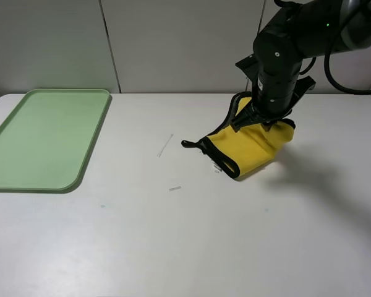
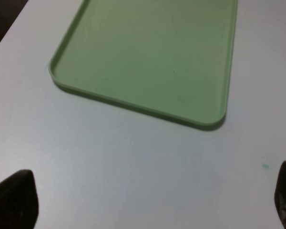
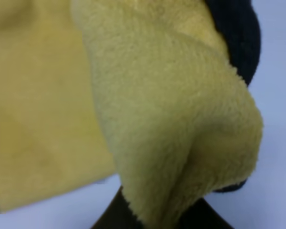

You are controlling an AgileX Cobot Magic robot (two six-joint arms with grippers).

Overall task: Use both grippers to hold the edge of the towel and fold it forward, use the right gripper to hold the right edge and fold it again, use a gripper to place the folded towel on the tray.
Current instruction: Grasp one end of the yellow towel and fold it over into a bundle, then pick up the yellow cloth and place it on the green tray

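The yellow towel (image 1: 247, 145) with black trim lies bunched at the table's right, one side lifted. Its black loop (image 1: 188, 144) points left on the table. My right gripper (image 1: 263, 120) stands over the towel's far side and is shut on its raised part. In the right wrist view the plush towel (image 3: 171, 109) fills the frame, pinched between dark fingers (image 3: 109, 220). The pale green tray (image 1: 43, 136) lies at the far left. My left gripper (image 2: 150, 202) is open and empty over bare table, just short of the tray (image 2: 152, 57). The left arm is out of the exterior view.
Two small white scraps (image 1: 166, 145) (image 1: 175, 188) lie on the white table (image 1: 173, 247) between the tray and the towel. A grey panelled wall (image 1: 173, 43) backs the table. A black cable (image 1: 352, 90) trails from the right arm.
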